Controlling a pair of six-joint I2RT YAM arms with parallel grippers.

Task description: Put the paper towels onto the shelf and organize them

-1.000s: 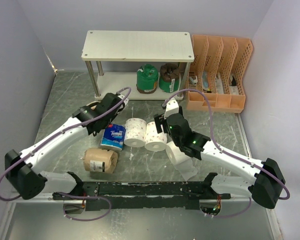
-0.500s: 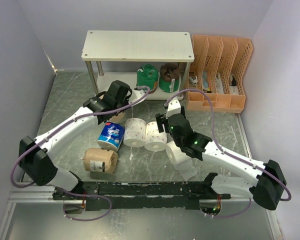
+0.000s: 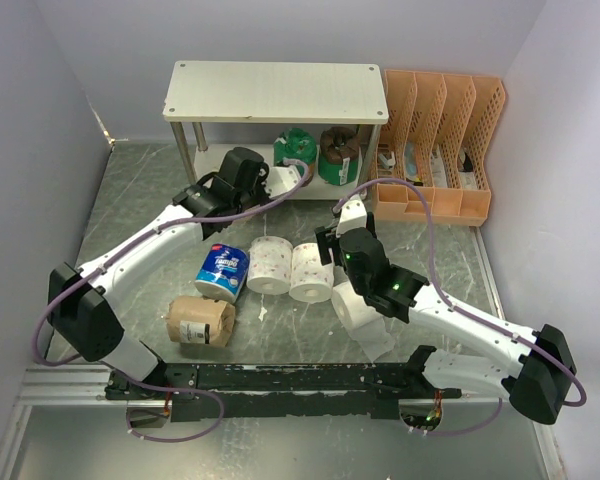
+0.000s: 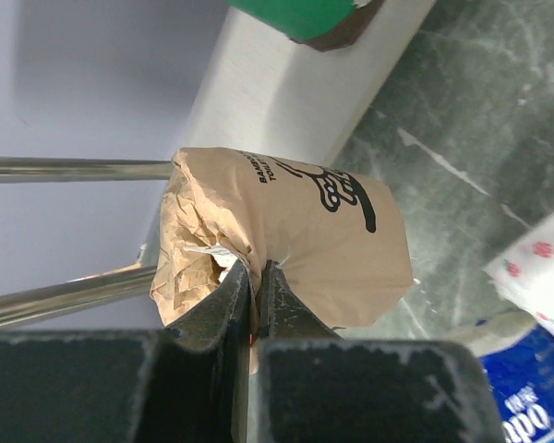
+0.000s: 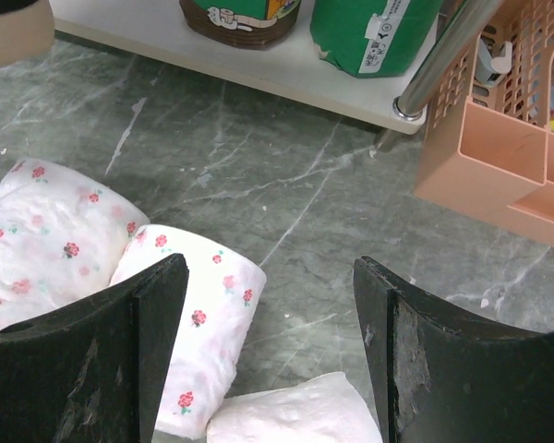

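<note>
With left claw (image 4: 256, 277) clenched on tan paper-wrapped roll (image 4: 323, 245) — set level on cream lower shelf board (image 4: 277, 92) (right claw (image 5: 270, 286) released), beside green-wrapped roll (image 4: 300, 13).

shelf (image 3: 275, 92): two rolls (image 3: 338, 158) on lower board (image 5: 258, 57) | organizer (image 3: 440, 150): right of shelf

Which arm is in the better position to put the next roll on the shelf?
Left. The left fingers are shut on a tan roll, close to the lower board of the shelf. The right fingers are open and empty, above the dotted rolls on the table.
</note>
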